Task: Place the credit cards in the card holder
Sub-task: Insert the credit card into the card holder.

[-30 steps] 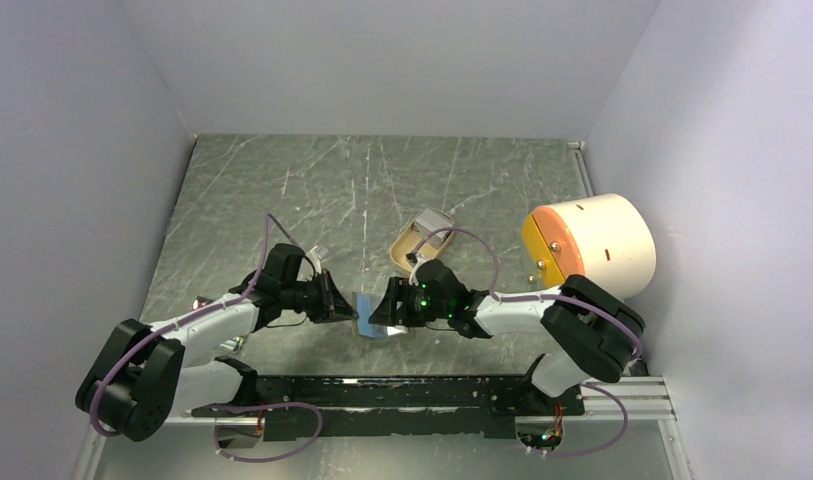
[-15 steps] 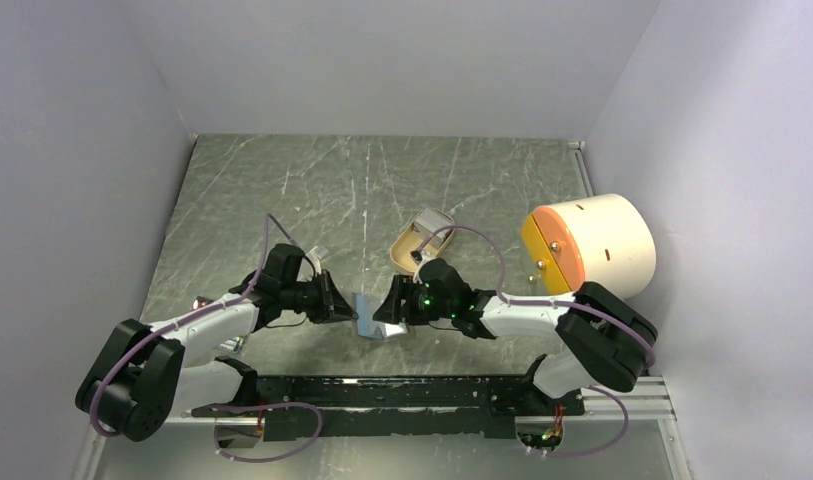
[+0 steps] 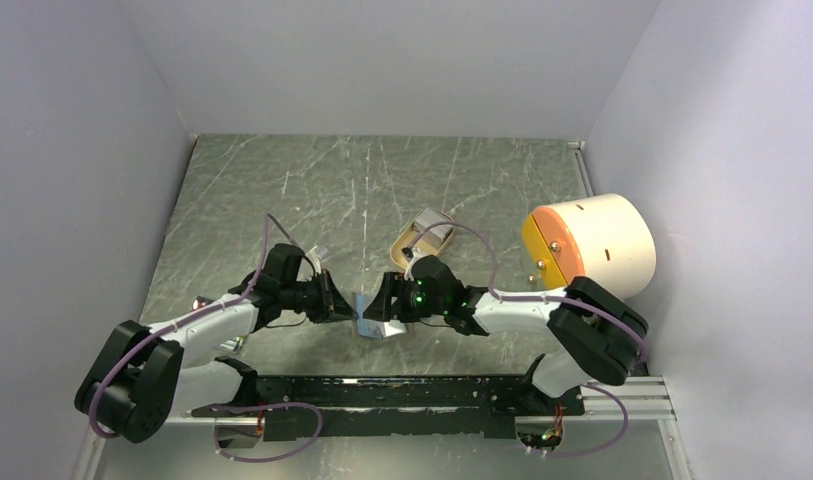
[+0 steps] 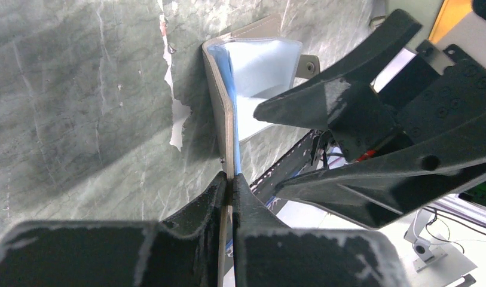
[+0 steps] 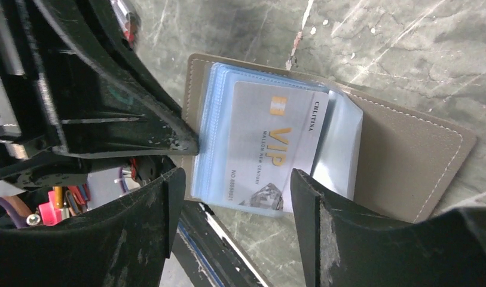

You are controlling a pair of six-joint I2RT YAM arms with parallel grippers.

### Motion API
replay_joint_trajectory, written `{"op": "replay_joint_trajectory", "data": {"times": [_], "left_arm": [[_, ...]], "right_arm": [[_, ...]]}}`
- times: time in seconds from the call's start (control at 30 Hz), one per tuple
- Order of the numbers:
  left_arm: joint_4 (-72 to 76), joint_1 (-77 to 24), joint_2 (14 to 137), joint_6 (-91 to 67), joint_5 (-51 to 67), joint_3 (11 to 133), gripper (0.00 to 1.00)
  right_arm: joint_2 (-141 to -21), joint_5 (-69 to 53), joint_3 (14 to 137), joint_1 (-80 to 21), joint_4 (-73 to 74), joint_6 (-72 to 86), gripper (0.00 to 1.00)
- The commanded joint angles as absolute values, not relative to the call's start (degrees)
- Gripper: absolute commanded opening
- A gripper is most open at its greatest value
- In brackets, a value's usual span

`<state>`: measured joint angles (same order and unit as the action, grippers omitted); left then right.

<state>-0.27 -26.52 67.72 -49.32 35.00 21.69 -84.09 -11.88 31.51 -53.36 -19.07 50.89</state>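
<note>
The card holder [image 3: 370,320] stands open on the table between the two arms, grey-olive outside [image 5: 402,155] with pale blue sleeves inside [image 4: 261,66]. My left gripper [image 3: 348,311] is shut on the edge of one flap [image 4: 231,179] and holds it upright. A white credit card [image 5: 276,143] printed "VIP" in gold lies in the blue sleeves. My right gripper [image 5: 235,179] is open, one finger on each side of the card's lower end. Neither pad touches the card. In the top view, the right gripper [image 3: 382,303] sits right against the holder.
A tan oval tray [image 3: 420,237] lies just behind the right wrist. A big cream cylinder with an orange face [image 3: 592,245] stands at the right. The black mounting rail [image 3: 402,390] runs along the near edge. In the left wrist view, the right gripper's fingers [image 4: 324,101] crowd the holder.
The right gripper has edged a little left, closer to the card holder. The left gripper stays shut on the flap and has not moved.
</note>
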Motion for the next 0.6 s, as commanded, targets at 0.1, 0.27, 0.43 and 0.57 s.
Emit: {"op": "replay_joint_trajectory", "data": {"times": [0.1, 0.27, 0.43, 0.57], "left_arm": [[-2.18, -26.98, 65.44, -49.21, 35.37, 25.10, 0.09], [-1.38, -26.96, 64.27, -49.99, 35.07, 24.58, 0.09], [0.23, -26.98, 65.53, -50.44, 36.08, 23.52, 0.09], [0.56, -26.94, 66.43, -50.13, 36.34, 24.27, 0.09]], "right_arm": [[-87.32, -13.65, 32.18, -53.71, -22.21, 51.62, 0.73], [-89.06, -15.23, 31.14, -53.75, -26.66, 53.16, 0.77], [-90.88, -15.78, 29.97, -53.72, -28.78, 53.92, 0.73], [-91.72, -16.60, 30.61, -53.71, -29.32, 53.51, 0.72]]}}
